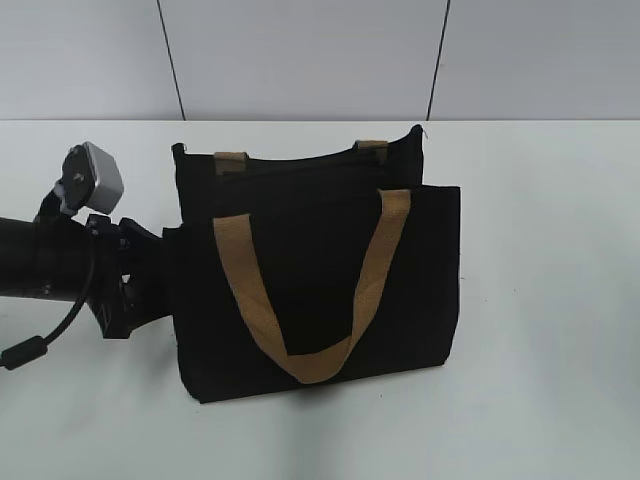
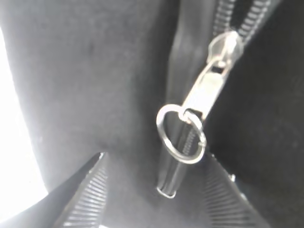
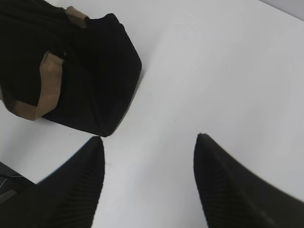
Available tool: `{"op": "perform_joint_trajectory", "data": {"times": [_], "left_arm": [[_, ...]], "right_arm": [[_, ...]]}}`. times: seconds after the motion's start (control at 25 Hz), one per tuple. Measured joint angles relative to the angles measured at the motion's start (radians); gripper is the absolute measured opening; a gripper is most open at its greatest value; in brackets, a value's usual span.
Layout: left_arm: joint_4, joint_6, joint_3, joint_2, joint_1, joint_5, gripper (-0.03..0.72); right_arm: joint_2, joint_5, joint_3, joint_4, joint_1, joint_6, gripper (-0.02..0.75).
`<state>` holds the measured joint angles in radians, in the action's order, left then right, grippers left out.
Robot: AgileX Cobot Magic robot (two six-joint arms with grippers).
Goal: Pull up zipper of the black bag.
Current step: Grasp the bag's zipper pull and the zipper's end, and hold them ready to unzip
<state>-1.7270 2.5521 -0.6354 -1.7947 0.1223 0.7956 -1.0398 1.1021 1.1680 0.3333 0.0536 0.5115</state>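
The black bag (image 1: 320, 290) with tan webbing handles (image 1: 300, 365) stands at the middle of the white table. My left gripper (image 1: 160, 285) is pressed against the bag's left end; its fingertips are hidden in the exterior view. In the left wrist view the zipper (image 2: 244, 19) runs up to the right, with a silver slider, a flat pull tab (image 2: 205, 90) and a ring (image 2: 181, 135). My left gripper (image 2: 156, 190) is open, and its ribbed fingers straddle the zipper's end just below the ring. My right gripper (image 3: 148, 147) is open and empty over the table, right of the bag (image 3: 85, 71).
The white table (image 1: 540, 300) spreads out to the right of and in front of the bag. A grey panelled wall (image 1: 300, 60) stands behind it. The left arm's camera block (image 1: 92, 175) and cable (image 1: 40, 340) lie to the left of the bag.
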Motion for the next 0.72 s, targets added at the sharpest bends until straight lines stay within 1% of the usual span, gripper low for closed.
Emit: {"op": "perform_joint_trajectory", "data": {"times": [0.16,0.32,0.52,0.56,0.6,0.64,0.72], "left_arm": [[-0.006,0.002,-0.002,-0.007,0.010,0.002,0.469],[-0.016,0.015,-0.003,-0.035,0.044,-0.016,0.468],[-0.016,0.023,-0.003,-0.041,0.051,-0.025,0.458],[-0.016,0.023,-0.003,-0.041,0.051,-0.026,0.444],[-0.015,0.024,-0.003,-0.041,0.051,-0.026,0.414],[-0.014,0.025,-0.003,-0.041,0.052,-0.026,0.366],[-0.014,0.025,-0.003,-0.039,0.052,-0.026,0.232]], "right_arm": [[0.000,0.000,0.000,0.000,0.000,0.000,0.465],[0.000,0.000,0.000,0.000,0.000,0.000,0.465],[0.000,0.000,0.000,0.000,0.000,0.001,0.465],[0.000,0.000,0.000,0.000,0.000,0.001,0.465],[0.000,0.000,0.000,0.000,0.000,0.001,0.465],[0.000,0.000,0.000,0.000,0.000,0.001,0.465],[0.000,0.000,0.000,0.000,0.000,0.001,0.465]]}}
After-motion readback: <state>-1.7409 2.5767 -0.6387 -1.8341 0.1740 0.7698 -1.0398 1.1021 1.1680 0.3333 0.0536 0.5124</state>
